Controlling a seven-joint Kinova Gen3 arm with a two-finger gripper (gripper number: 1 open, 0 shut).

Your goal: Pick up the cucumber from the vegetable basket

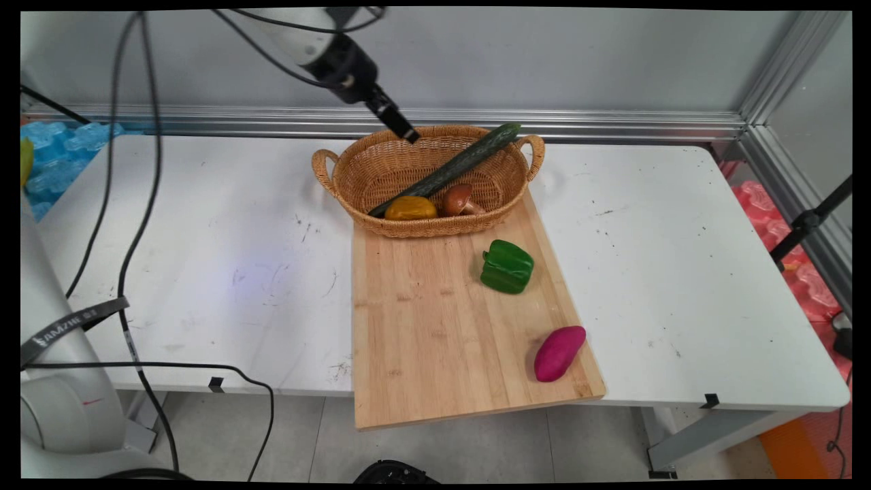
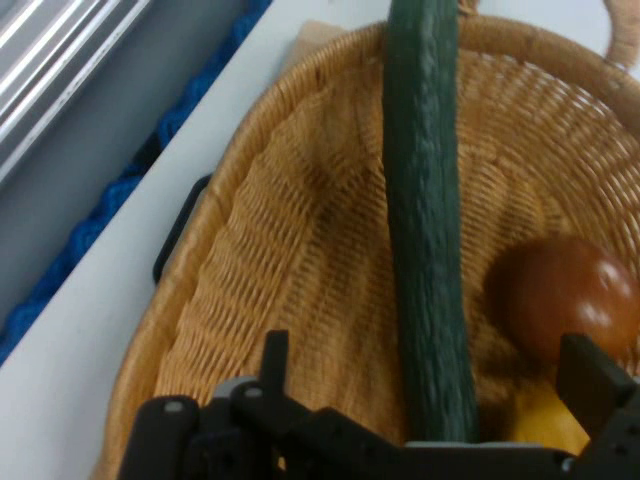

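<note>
The gripper [image 2: 430,385] hangs over the wicker basket [image 1: 354,178] with its jaws wide apart and empty, straddling the cucumber [image 1: 450,169]. That cucumber leans diagonally with its tip over the rim, so a nudge could probably roll it onto the mushroom [image 1: 460,199] or tip it out.

- White table [image 1: 204,272], scuffed with dark marks.
- Wooden cutting board [image 1: 435,327] lies on it, its near end overhanging the table's front edge.
- Wicker basket [image 1: 354,178] sits partly on the board's far end.
</note>
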